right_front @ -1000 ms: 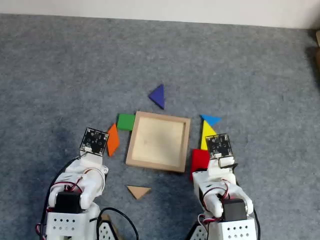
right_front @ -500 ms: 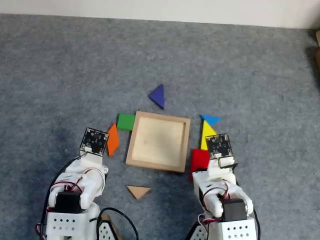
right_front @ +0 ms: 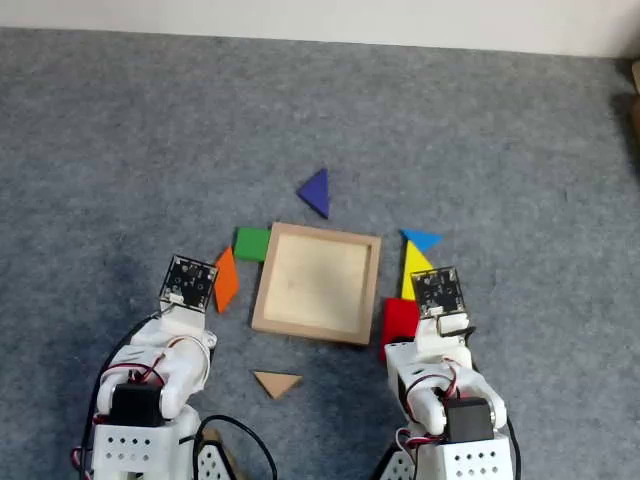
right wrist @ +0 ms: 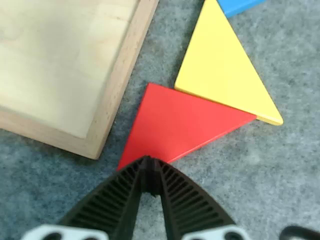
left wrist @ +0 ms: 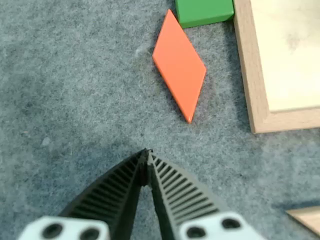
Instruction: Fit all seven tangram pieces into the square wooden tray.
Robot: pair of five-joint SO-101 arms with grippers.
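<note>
The square wooden tray [right_front: 264, 300] lies empty at the centre of the grey carpet. Around it lie a dark blue triangle [right_front: 316, 191], a green square [right_front: 252, 243], an orange parallelogram [right_front: 227, 279], a light blue triangle [right_front: 421, 239], a yellow triangle [right_front: 412, 266], a red triangle [right_front: 399, 320] and a wooden triangle [right_front: 276, 382]. My left gripper [left wrist: 146, 159] is shut, empty, just short of the orange parallelogram [left wrist: 179, 72]. My right gripper [right wrist: 148, 167] is shut, empty, over the near corner of the red triangle [right wrist: 175, 126], beside the yellow triangle [right wrist: 221, 75].
Both arm bases stand at the near edge of the carpet, the left arm [right_front: 170, 340] left of the tray and the right arm [right_front: 440, 350] right of it. Open carpet stretches beyond the blue triangle and to both sides. A dark object [right_front: 634, 100] sits at the far right edge.
</note>
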